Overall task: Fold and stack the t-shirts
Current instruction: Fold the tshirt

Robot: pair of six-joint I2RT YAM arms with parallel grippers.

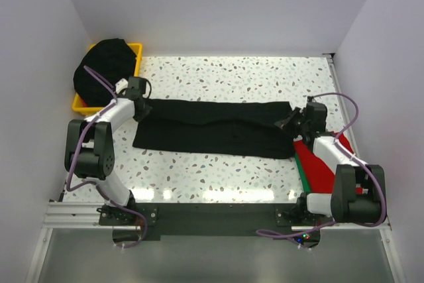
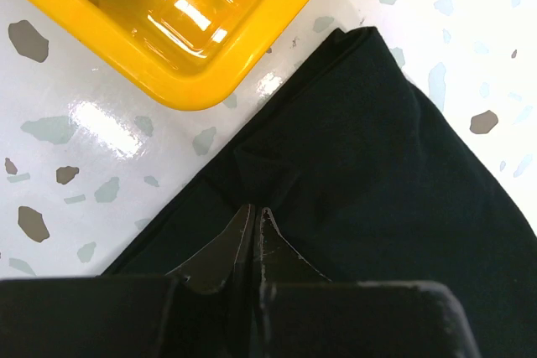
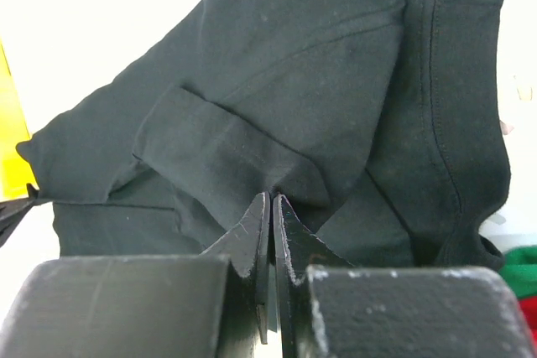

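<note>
- The black t-shirt (image 1: 215, 130) is lying stretched in a long band across the middle of the worktop (image 1: 232, 74), running from near the left edge to near the right edge.
- The left claw (image 1: 140, 107) is pinching the shirt's far-left corner with its fingers pressed together on the hem. It is working just beside the yellow bin (image 1: 137, 50) at the far-left corner.
- The right claw (image 1: 292, 122) is clamping a bunched fold at the shirt's right end, fingers closed on the cloth.
- The cloth is reading as light, soft and limp. It is puckering at both pinches and creasing between them, so it will likely droop out of shape unless held taut at two points.
- Hems and corners are looking like the best holds, since the doubled fabric there gives the fingers something to bite.
- The red t-shirt (image 1: 326, 167) is waiting at the near-right corner, and more black cloth (image 1: 103, 71) is sitting heaped in the bin.
</note>
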